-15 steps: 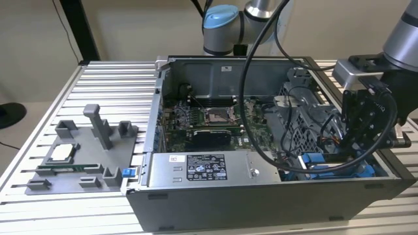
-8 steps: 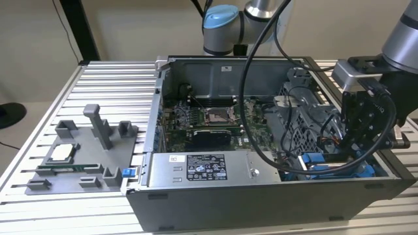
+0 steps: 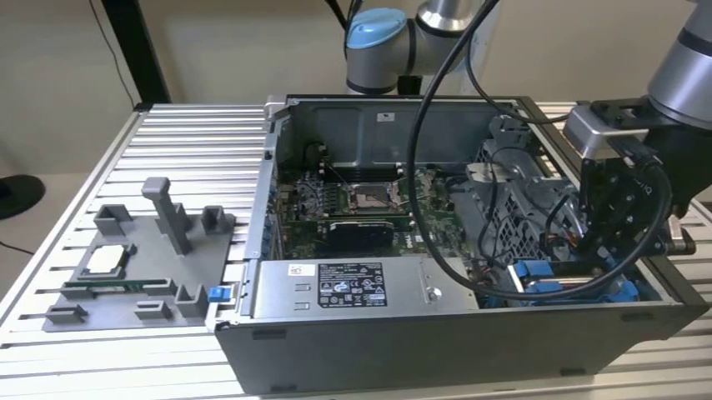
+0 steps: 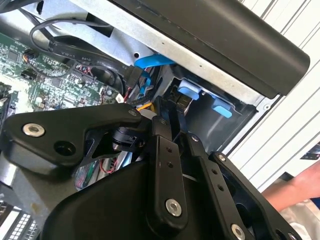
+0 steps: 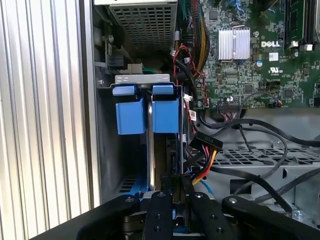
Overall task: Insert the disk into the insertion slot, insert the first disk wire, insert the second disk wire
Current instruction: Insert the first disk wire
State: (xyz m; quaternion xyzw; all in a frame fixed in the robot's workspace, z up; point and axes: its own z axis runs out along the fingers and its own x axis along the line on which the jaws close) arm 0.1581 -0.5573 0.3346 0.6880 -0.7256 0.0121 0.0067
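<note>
The open computer case (image 3: 445,333) lies on the slatted table (image 3: 167,133). In its corner at the exterior view's right, the insertion slot (image 5: 106,150) carries the disk (image 5: 165,112) with its blue frame tabs showing, so I judge the disk seated and the wiring the step in hand. My gripper (image 5: 176,181) is down in the slot at the disk's far end, drawn nearly together, though I cannot tell whether it pinches anything. A black connector (image 5: 205,142) on yellow, red and black leads hangs just beside it, and mating it calls for a square approach in a cramped gap.
</note>
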